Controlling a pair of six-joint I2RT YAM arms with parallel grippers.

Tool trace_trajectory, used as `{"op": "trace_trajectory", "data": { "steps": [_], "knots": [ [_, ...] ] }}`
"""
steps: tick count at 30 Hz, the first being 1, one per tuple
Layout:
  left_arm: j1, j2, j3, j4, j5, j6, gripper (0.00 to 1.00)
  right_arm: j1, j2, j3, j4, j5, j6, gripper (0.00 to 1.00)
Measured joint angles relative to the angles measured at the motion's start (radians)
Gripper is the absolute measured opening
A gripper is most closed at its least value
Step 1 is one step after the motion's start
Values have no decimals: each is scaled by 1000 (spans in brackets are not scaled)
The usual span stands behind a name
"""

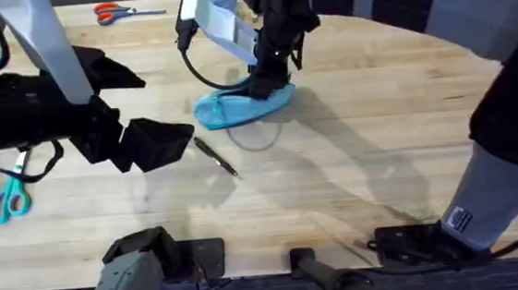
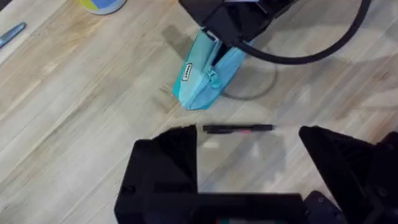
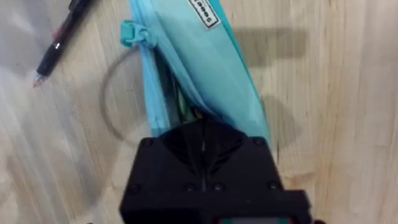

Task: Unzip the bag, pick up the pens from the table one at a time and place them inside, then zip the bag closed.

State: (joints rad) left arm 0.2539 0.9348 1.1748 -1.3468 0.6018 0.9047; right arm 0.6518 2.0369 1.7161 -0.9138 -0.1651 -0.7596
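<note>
My left fingers (image 2: 249,171) hung wide open, empty, above the pen (image 2: 237,129); my right fingers (image 3: 202,146) pinned the bag (image 3: 205,62). I judged I should straddle the pen's middle squarely.

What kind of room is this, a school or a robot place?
Probably a robot workshop or lab, not a classroom. Two robot arms work over a big wooden table; the right tool is at a turquoise bag, with a pen and scissors laid out for practice.

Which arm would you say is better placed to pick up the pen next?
Left: its open gripper hovers right above the pen, while the right gripper is down at the bag.
</note>
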Motion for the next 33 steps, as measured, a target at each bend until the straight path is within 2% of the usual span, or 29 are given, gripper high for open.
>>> {"op": "trace_trajectory", "data": {
  "steps": [1,2,7,8,25,33],
  "knots": [
    [0,0,0,0,0,0,995,0,4,0,0,-1,-1,120],
    [0,0,0,0,0,0,995,0,9,0,0,-1,-1,235],
    [0,0,0,0,0,0,995,2,19,0,3,-7,-15,937],
    [0,0,0,0,0,0,995,4,19,0,4,-6,-19,978],
    [0,0,0,0,0,0,995,5,19,11,-9,-3,-23,996],
    [0,0,0,5,0,0,994,5,9,161,-154,22,9,996]
  ]
}}
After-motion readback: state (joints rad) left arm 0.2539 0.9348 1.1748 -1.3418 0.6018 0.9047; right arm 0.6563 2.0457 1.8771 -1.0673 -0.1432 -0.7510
